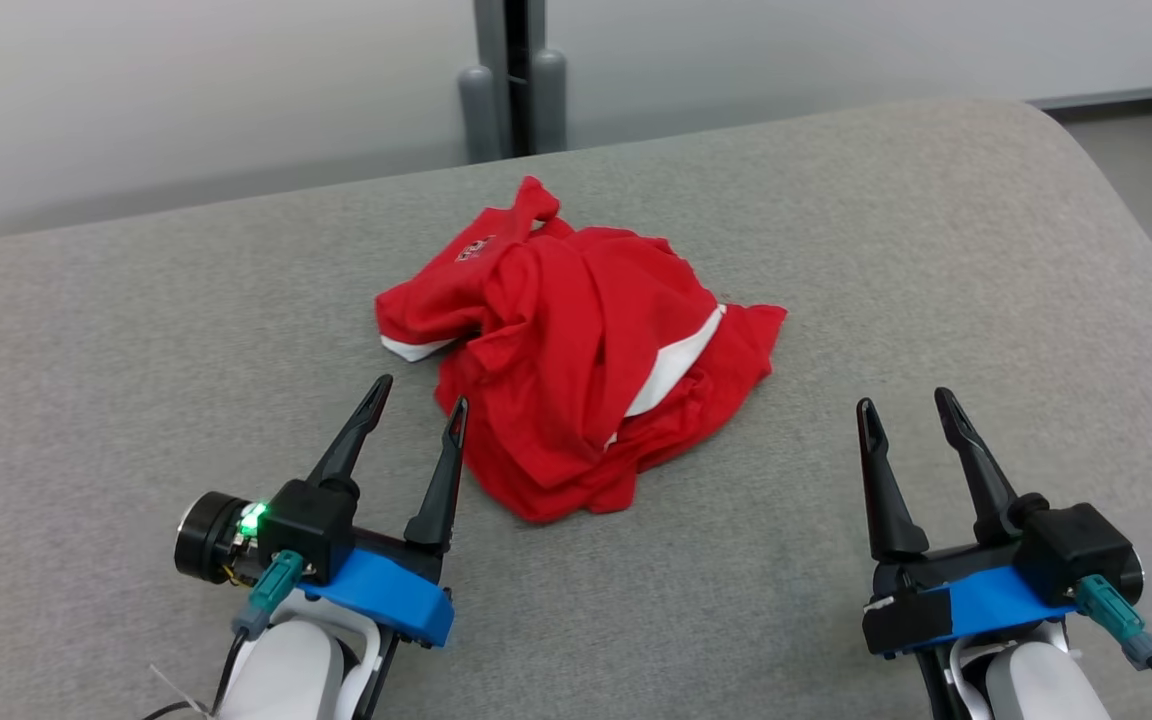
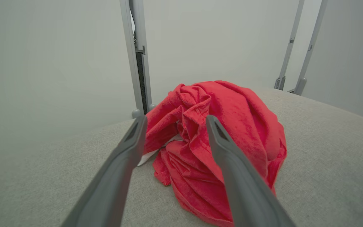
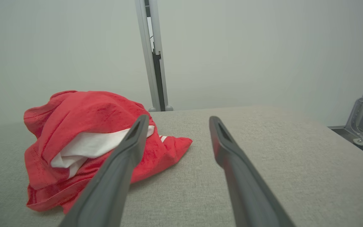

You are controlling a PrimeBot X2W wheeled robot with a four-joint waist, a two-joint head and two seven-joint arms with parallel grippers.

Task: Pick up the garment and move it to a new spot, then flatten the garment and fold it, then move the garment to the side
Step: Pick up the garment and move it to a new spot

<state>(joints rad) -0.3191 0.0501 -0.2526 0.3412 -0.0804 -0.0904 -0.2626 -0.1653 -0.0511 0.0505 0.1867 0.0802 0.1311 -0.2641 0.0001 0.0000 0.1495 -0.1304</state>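
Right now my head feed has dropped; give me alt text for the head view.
A crumpled red garment with white trim lies heaped in the middle of a grey fabric surface. Both grippers are open and empty: the left gripper sits close by the heap's near edge, the right gripper stands apart to its right.

- garment (image 1: 576,370): white print by collar too small to read; inner layers buried in folds
- left tool (image 2: 175,119): both fingers cover parts of garment, left wrist view
- worktop (image 1: 136,350): sides cut off, head view
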